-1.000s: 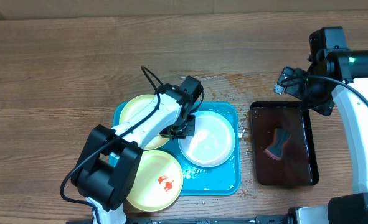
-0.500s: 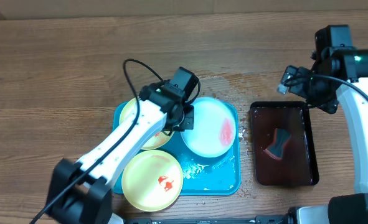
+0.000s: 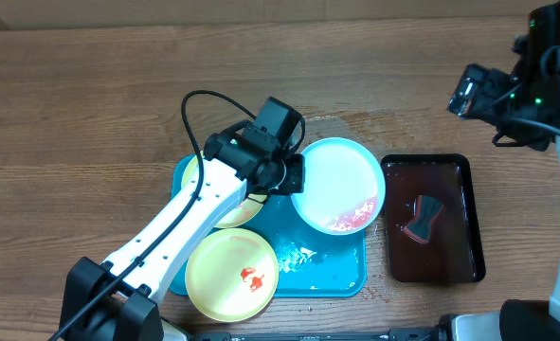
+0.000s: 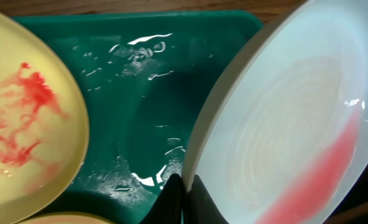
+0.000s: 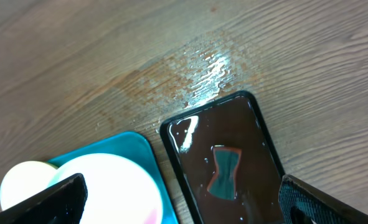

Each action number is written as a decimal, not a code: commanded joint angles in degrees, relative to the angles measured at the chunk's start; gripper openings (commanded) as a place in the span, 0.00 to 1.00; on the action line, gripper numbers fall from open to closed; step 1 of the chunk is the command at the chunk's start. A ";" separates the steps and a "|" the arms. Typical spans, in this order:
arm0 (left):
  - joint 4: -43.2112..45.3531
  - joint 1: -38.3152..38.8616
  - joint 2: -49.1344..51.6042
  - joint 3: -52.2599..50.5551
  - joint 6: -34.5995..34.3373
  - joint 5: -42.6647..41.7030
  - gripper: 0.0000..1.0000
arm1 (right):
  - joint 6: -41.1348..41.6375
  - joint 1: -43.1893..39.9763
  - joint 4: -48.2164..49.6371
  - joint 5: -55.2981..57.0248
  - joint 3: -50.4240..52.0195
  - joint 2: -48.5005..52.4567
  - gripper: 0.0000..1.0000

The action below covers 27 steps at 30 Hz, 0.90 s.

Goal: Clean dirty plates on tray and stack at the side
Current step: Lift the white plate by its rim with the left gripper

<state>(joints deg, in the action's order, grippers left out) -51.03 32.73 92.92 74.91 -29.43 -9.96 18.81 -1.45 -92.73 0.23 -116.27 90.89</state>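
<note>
Nearest, in the overhead view, a yellow plate with a small red blob lay over the front left corner of the blue tray. Behind it, the left arm crossed a second yellow plate. The left jaws were closed on the left rim of the pale plate. That plate hung tilted past the tray's rear right corner, with red sauce at its near edge. The left wrist view alone showed that pinch close up. It also showed broad red streaks on a yellow plate beside it; which one was unclear. To the right sat a dark tray holding a bow-shaped piece. Farthest, the right arm hung above the bench, and the right jaws stood wide open and empty. Its wrist view showed a glistening wet patch behind both trays.
</note>
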 commanded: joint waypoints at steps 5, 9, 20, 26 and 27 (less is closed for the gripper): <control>2.43 6.05 0.11 5.14 0.94 -1.86 0.04 | -0.70 -0.24 -4.15 0.04 -9.03 -1.38 1.00; 1.09 9.42 4.96 12.48 2.95 0.81 0.04 | -1.31 -0.22 -4.33 -2.93 -10.64 -1.49 1.00; -8.76 14.69 22.40 35.54 6.34 8.48 0.04 | -2.82 -0.26 -3.58 -1.46 -13.35 -1.53 1.00; -7.87 15.34 26.05 36.54 6.75 9.53 0.04 | -4.07 -1.66 -1.60 0.11 -21.29 -1.53 1.00; -7.67 15.61 26.56 36.61 6.88 10.51 0.04 | -4.07 -2.12 -1.44 0.11 -22.60 -1.53 1.00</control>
<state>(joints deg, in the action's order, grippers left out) -59.18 47.66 118.06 109.27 -23.79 -1.83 15.86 -2.33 -94.72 -0.93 -134.82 90.56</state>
